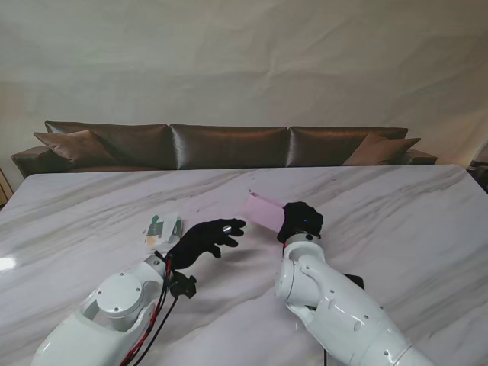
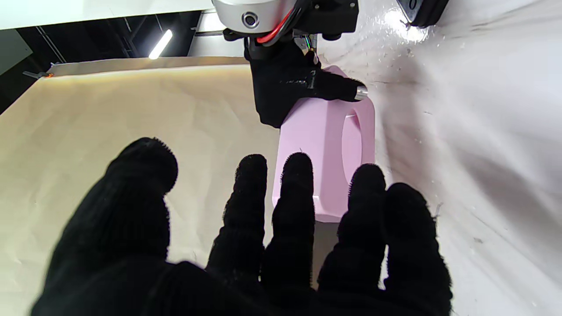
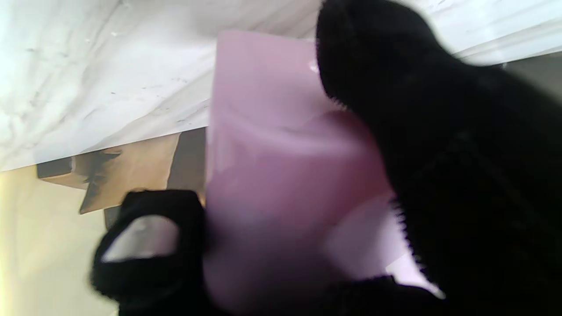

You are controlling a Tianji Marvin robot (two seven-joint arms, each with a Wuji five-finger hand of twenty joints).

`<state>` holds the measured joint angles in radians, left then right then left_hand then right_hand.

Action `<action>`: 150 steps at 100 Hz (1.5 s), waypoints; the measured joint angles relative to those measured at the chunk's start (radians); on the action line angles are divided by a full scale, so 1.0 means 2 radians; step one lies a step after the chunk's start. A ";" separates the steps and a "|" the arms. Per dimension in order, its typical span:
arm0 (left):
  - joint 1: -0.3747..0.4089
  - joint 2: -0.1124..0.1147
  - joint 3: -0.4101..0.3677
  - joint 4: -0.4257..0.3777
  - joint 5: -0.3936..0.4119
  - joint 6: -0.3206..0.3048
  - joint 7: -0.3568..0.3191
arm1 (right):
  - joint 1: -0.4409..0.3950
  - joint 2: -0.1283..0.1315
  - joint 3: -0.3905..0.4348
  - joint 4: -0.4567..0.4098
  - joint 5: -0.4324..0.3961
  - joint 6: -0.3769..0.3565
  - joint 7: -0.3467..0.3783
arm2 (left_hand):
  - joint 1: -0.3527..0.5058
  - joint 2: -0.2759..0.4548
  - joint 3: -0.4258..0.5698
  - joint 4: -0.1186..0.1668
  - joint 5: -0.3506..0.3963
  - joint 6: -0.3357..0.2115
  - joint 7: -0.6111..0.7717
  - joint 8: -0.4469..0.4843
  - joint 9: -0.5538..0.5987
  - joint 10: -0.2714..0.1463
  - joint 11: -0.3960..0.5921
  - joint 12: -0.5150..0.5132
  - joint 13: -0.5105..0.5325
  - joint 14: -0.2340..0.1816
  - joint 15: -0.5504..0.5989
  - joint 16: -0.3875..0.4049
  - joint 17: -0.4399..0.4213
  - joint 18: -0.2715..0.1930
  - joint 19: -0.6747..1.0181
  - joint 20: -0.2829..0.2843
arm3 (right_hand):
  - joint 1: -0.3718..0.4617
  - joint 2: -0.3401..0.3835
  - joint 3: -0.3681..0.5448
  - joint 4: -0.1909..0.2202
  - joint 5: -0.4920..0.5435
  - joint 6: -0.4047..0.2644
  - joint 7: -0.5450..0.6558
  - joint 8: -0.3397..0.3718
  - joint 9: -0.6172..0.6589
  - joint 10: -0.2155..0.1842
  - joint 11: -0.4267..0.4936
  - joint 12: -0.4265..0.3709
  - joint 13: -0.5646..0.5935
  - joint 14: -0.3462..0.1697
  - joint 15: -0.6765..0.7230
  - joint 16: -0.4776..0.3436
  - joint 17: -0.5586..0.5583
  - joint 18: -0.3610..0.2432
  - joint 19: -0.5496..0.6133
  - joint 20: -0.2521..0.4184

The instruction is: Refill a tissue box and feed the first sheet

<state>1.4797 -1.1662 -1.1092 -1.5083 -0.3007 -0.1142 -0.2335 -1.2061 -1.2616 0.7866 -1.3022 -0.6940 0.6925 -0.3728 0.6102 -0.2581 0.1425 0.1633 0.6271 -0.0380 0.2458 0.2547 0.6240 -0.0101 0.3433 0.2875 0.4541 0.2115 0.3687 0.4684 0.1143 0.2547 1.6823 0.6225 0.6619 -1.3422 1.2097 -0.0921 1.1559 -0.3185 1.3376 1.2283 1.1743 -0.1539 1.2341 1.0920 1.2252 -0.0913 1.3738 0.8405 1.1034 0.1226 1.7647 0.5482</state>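
Left wrist view alone shows tissue box (image 2: 327,149) oval opening

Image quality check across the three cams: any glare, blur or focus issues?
Stand view: sharp, with glare on the marble table at its left edge. Left wrist view: pink tissue box crisp, left hand close to the lens, strong glare on the table beyond. Right wrist view: soft throughout, the box and right hand blurred at close range.
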 measured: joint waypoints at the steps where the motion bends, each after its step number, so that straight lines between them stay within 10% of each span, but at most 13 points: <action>1: 0.001 0.000 -0.001 -0.001 0.001 0.001 0.001 | 0.001 0.001 -0.001 0.001 0.000 -0.003 0.001 | 0.000 0.001 0.000 0.000 0.000 0.000 0.000 0.000 0.000 0.000 0.000 0.000 0.000 0.000 0.000 0.000 0.000 0.000 0.000 0.000 | 0.000 0.002 -0.002 0.000 0.000 -0.001 0.000 0.001 0.000 0.000 0.000 0.000 0.000 0.000 -0.001 -0.001 0.000 0.000 0.000 0.000; 64: 0.022 0.001 -0.016 -0.029 0.105 0.029 0.086 | 0.021 0.018 -0.027 0.064 -0.012 -0.087 0.018 | 0.000 0.005 0.000 0.000 -0.024 -0.006 -0.015 0.000 -0.053 0.000 -0.020 -0.014 -0.046 -0.013 -0.047 -0.030 -0.035 0.000 0.000 -0.024 | -0.018 0.051 -0.028 -0.019 -0.051 -0.027 -0.005 0.010 -0.030 -0.021 -0.013 0.010 0.000 -0.011 -0.035 -0.019 -0.036 -0.013 -0.026 -0.006; 103: 0.032 0.000 -0.019 -0.032 0.103 0.032 0.085 | 0.028 0.022 -0.041 0.073 -0.014 -0.114 0.031 | 0.000 0.005 0.000 0.000 -0.035 -0.006 -0.016 0.000 -0.053 0.000 -0.020 -0.014 -0.046 -0.013 -0.047 -0.031 -0.035 0.000 0.000 -0.024 | -0.044 0.073 -0.006 -0.092 -0.127 -0.024 -0.106 -0.274 -0.091 -0.005 -0.115 -0.120 -0.052 0.026 -0.161 -0.063 -0.130 -0.016 -0.111 -0.006; 150: 0.032 0.000 -0.019 -0.031 0.095 0.030 0.084 | 0.026 0.032 -0.038 0.066 -0.026 -0.131 0.049 | 0.000 0.005 0.000 0.000 -0.035 -0.006 -0.016 0.000 -0.053 0.000 -0.020 -0.014 -0.046 -0.013 -0.046 -0.031 -0.035 0.000 0.000 -0.024 | -0.047 0.080 0.021 -0.083 -0.126 -0.021 -0.191 -0.379 -0.099 -0.003 -0.207 -0.216 -0.083 0.036 -0.318 -0.131 -0.169 -0.023 -0.168 -0.006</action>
<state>1.5440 -1.1655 -1.1480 -1.5705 -0.1106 -0.0533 -0.0657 -1.1539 -1.1985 0.7099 -1.1697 -0.7460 0.4310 -0.2748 0.6094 -0.2485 0.1425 0.1633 0.5564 -0.0501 0.2144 0.2550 0.5175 -0.0094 0.3025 0.2587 0.3622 0.1861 0.2758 0.4070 0.0441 0.2547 1.6822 0.5737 0.5677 -1.1816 1.2522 -0.2577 0.9035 -0.3601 0.9549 0.4695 0.9767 -0.1606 0.8197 0.6593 1.0588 -0.0186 0.7382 0.5790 0.7649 0.0774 1.4282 0.5365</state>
